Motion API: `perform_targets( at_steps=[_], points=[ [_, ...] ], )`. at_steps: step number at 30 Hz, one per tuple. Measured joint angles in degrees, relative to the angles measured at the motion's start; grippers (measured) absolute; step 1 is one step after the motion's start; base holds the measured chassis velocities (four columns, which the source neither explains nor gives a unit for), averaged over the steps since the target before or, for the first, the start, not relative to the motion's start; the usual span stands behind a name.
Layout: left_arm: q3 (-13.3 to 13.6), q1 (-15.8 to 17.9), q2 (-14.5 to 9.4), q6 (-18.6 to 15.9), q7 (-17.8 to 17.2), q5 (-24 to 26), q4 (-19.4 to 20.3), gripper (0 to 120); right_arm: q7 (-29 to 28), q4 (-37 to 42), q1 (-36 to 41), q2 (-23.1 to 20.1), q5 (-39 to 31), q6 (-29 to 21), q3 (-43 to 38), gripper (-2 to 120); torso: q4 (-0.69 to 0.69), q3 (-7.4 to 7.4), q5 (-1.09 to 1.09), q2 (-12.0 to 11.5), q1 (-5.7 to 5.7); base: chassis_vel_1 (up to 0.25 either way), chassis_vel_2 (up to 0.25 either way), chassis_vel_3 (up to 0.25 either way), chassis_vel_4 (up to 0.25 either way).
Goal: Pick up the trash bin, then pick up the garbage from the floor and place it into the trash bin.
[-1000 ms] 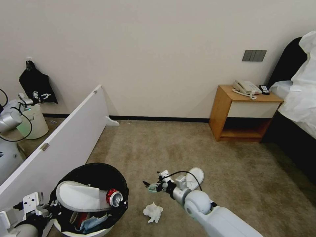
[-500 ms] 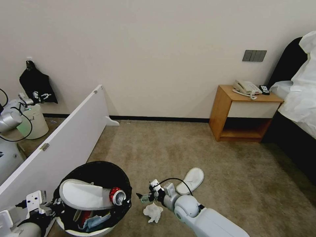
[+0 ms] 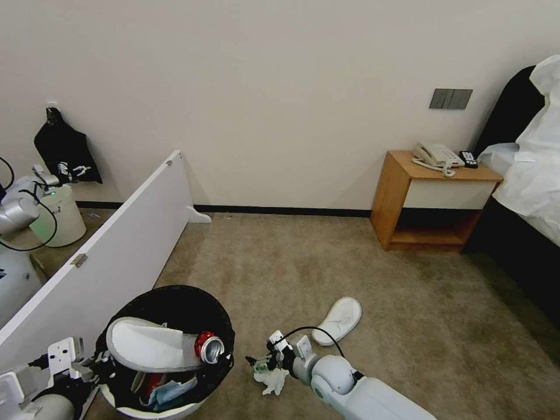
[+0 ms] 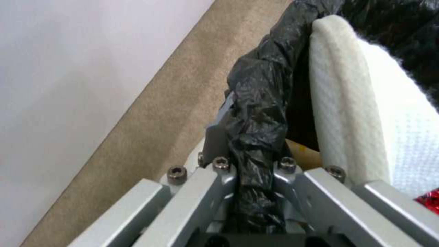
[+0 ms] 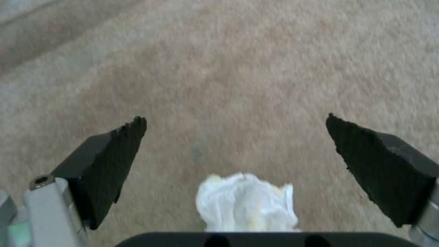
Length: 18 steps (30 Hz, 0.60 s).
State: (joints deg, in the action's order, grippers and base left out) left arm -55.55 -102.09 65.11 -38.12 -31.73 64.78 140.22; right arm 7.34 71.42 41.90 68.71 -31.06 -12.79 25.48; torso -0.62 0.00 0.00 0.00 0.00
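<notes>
Gripping pincer, left [image 4: 256, 192]: at 7 o'clock in the head view, clamped together on the liner-wrapped rim of the trash bin [image 3: 149, 411]; the left wrist view shows the black liner [image 4: 260, 103] pinched between its metal fingers.
Trash bin: at 7 o'clock in the head view, beside the leaning white panel [image 3: 116, 256], its black bag folded over the rim.
Bin contents: a white slipper [image 3: 149, 347] lies across the opening, a crushed red can [image 3: 210, 348] touching its right end; a light-blue mask [image 3: 169, 392] and something red sit lower inside.
Carpet [image 3: 280, 256]: beige, running back to the wall at 12 o'clock.
Tissue [image 5: 247, 202]: on the carpet at 6 o'clock in the head view, just right of the bin; in the right wrist view it sits between the two dark fingertips [image 5: 109, 161], nearer the palm.
Right pincer [image 3: 256, 364]: low at 6 o'clock, directly over the tissue, fingers spread wide apart with carpet visible between them and the tissue; contact cannot be told.
Second slipper [image 3: 338, 319]: on the carpet past the right arm, toward 5 o'clock, apart from the tissue.
Nightstand [image 3: 434, 201]: wooden, at 2 o'clock against the wall, a telephone [image 3: 434, 156] on top.
Bed [image 3: 534, 175]: at 3 o'clock, white sheets.
</notes>
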Motion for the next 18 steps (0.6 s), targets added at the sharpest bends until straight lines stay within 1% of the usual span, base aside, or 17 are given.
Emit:
perform_targets(
  at_steps=[7, 12, 18],
  points=[
    [0.0, 0.0, -0.1, 0.0, 0.0, 0.1, 0.0, 2, -0.1, 1.5, 1.5, -2.1, -0.7, -0.8, -0.3, 100, 0.0, 0.0, 0.0, 0.0, 0.0, 0.0, 0.0, 0.0, 0.0],
    [0.1, 0.1, -0.1, 0.0, 0.0, 0.1, 0.0, 2, -0.6, 1.3, 2.6, -2.2, -0.5, -1.0, -1.0, 100, 0.0, 0.0, 0.0, 0.0, 0.0, 0.0, 0.0, 0.0, 0.0],
    [0.2, 0.3, -0.4, 0.0, 0.0, 0.2, -0.3, 2, -0.4, -0.8, 3.9, -2.0, 0.0, -1.1, -1.8, 100, 0.0, 0.0, 0.0, 0.0, 0.0, 0.0, 0.0, 0.0, 0.0]
  ],
)
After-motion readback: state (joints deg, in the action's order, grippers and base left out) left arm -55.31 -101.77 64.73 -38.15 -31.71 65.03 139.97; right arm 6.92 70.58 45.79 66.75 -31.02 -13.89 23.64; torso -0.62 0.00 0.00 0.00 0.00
